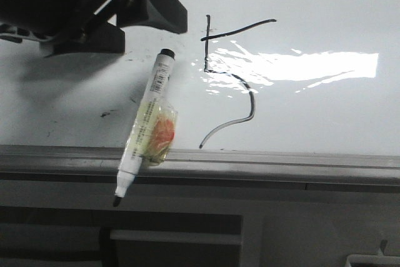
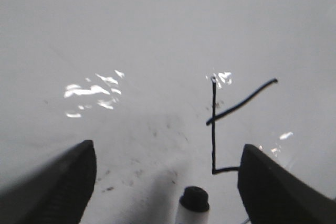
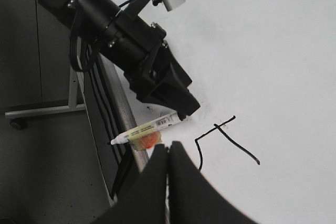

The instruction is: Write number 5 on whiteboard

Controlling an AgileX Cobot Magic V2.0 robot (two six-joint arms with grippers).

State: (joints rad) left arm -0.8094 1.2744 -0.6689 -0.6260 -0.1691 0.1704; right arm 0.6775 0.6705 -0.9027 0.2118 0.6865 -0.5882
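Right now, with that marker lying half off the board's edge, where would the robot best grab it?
Probably the marker barrel's upper half, between the wrapped middle and the black end. It lies flat on the whiteboard, so come from above, the pincer closing across it. The tip overhangs the frame rail.

A white marker (image 1: 147, 124) is lying tilted across the grey rail (image 1: 281, 162), its dark tip hanging past it. An orange-and-clear wrapper (image 1: 159, 132) is clinging around the marker's middle.

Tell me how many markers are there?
1. The marker lies on the whiteboard, left of the number 5, its tip poking out over the frame rail. More could be hidden.
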